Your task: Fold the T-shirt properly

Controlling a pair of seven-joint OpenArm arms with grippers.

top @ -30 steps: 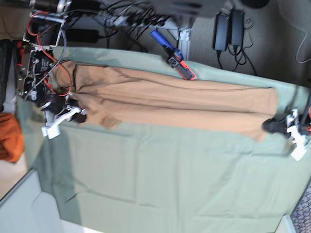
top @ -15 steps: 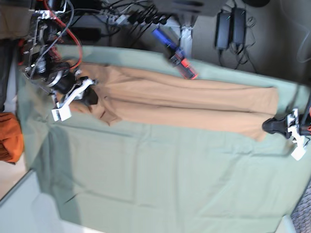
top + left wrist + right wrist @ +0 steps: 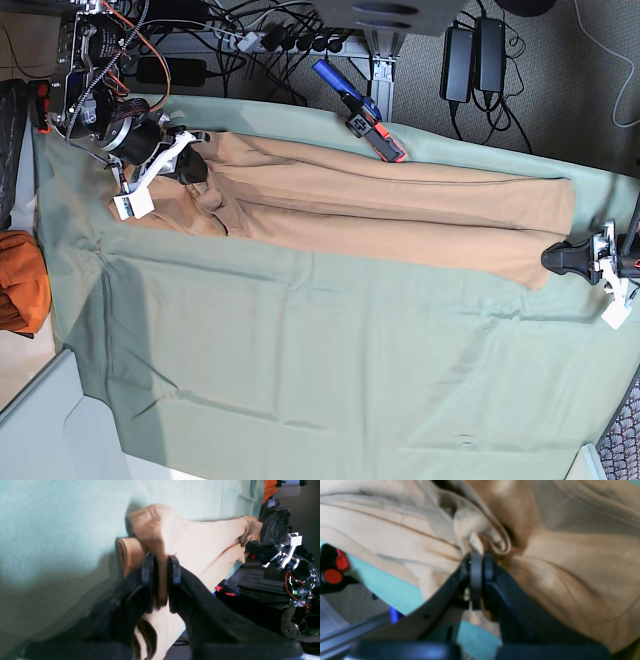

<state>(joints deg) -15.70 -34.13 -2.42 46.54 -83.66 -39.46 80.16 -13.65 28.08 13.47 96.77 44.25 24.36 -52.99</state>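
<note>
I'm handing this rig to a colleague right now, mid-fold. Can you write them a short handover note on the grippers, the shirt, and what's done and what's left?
Left gripper: jaws shut on the T-shirt, pinching a folded corner at the end on the base view's right.
Right gripper: jaws shut on a bunched bit of the shirt at the opposite end.
The shirt lies as a long narrow band, stretched between the two grippers across the far part of the green cloth.
Done: it looks folded lengthwise.
Left: probably bring one end over to the other, lay it flat, and release both grips.
</note>
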